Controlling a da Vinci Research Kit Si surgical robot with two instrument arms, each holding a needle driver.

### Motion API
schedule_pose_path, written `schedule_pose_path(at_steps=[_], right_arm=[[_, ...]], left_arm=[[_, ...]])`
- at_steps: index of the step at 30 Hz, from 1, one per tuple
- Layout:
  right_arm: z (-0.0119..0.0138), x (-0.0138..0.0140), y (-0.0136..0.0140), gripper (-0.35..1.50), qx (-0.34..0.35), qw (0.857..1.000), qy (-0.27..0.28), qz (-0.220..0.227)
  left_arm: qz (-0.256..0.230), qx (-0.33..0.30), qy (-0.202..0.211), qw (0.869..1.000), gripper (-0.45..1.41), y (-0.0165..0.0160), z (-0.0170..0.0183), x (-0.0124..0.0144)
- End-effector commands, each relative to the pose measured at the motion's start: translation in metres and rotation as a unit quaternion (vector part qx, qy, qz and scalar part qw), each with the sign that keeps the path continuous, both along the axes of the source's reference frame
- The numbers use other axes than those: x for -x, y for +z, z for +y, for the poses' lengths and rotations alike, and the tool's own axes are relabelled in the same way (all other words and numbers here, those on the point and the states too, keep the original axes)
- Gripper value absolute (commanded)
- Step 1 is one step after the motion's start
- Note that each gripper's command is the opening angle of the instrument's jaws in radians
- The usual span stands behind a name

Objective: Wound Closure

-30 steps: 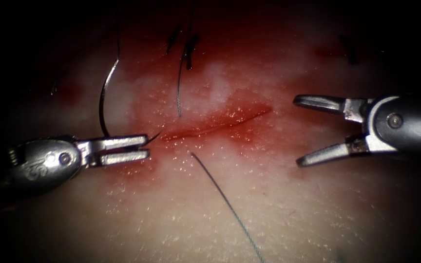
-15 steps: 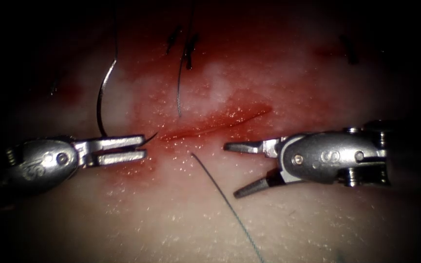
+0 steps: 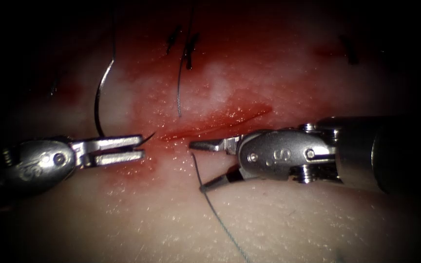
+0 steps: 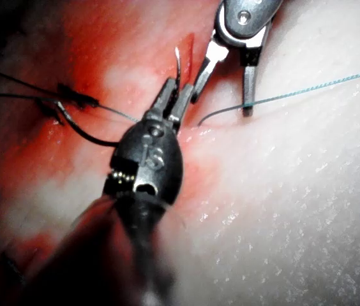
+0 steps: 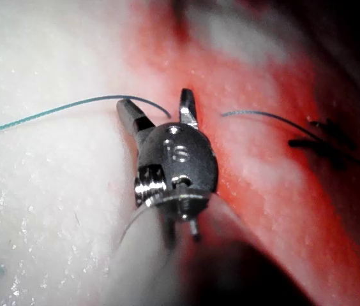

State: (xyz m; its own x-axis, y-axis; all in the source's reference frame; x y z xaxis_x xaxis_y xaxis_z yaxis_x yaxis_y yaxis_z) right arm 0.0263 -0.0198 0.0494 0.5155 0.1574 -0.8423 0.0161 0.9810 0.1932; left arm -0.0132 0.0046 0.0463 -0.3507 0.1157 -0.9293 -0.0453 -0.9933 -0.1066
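Observation:
My left tool (image 3: 143, 147) lies left of the cut (image 3: 215, 124), its jaws shut on the curved needle (image 3: 97, 104) close to its pointed end. The tip pokes just past the jaws toward the cut's left end. The needle's arc rises free above the tissue (image 3: 278, 219), not in it. My right tool (image 3: 197, 165) is just below the cut with its jaws open around the loose thread (image 3: 215, 212); the lower jaw touches the thread. In the left wrist view the left tool (image 4: 175, 92) holds the needle (image 4: 84, 134). The right tool (image 5: 157, 108) straddles the thread (image 5: 52, 108).
A tied stitch (image 3: 188, 48) with a hanging thread tail (image 3: 179, 92) sits above the cut, and another dark stitch (image 3: 351, 51) lies at the far right. Red fluid (image 3: 239, 73) covers the tissue around the cut.
The right tool has swept left from the right side to the loose thread end, its jaws narrowing but still open, and nudged the thread. The left tool and needle barely moved.

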Motion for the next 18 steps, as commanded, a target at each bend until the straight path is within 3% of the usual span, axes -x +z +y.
schedule_pose_path(at_steps=[1,5,6,7,8,14,18], right_arm=[[-0.0003,-0.0008,0.0011,0.49,0.002,1.000,-0.002,-0.003],[-0.0002,-0.0015,0.0013,0.32,0.002,1.000,0.000,-0.008],[-0.0002,-0.0018,0.0013,0.21,0.002,1.000,0.001,-0.008],[-0.0003,-0.0018,0.0013,0.01,0.002,1.000,0.000,-0.008],[-0.0004,-0.0016,0.0013,-0.35,0.004,1.000,0.002,-0.010],[-0.0005,-0.0007,0.0011,-0.35,0.023,0.999,0.021,-0.043],[-0.0006,-0.0004,0.0006,-0.35,0.021,0.999,0.014,-0.037]], left_arm=[[0.000,0.000,0.001,1.000,-0.45,0.0007,0.0001,0.0005],[0.000,0.000,-0.001,1.000,-0.45,0.0007,0.0001,0.0005],[0.000,0.000,-0.001,1.000,-0.45,0.0007,0.0001,0.0005],[0.000,0.000,-0.001,1.000,-0.45,0.0007,0.0001,0.0005],[0.000,0.000,-0.001,1.000,-0.45,0.0006,0.0001,0.0005],[0.000,-0.001,-0.001,1.000,-0.45,0.0005,0.0001,0.0005],[0.001,-0.001,-0.002,1.000,-0.45,0.0004,0.0002,0.0005]])
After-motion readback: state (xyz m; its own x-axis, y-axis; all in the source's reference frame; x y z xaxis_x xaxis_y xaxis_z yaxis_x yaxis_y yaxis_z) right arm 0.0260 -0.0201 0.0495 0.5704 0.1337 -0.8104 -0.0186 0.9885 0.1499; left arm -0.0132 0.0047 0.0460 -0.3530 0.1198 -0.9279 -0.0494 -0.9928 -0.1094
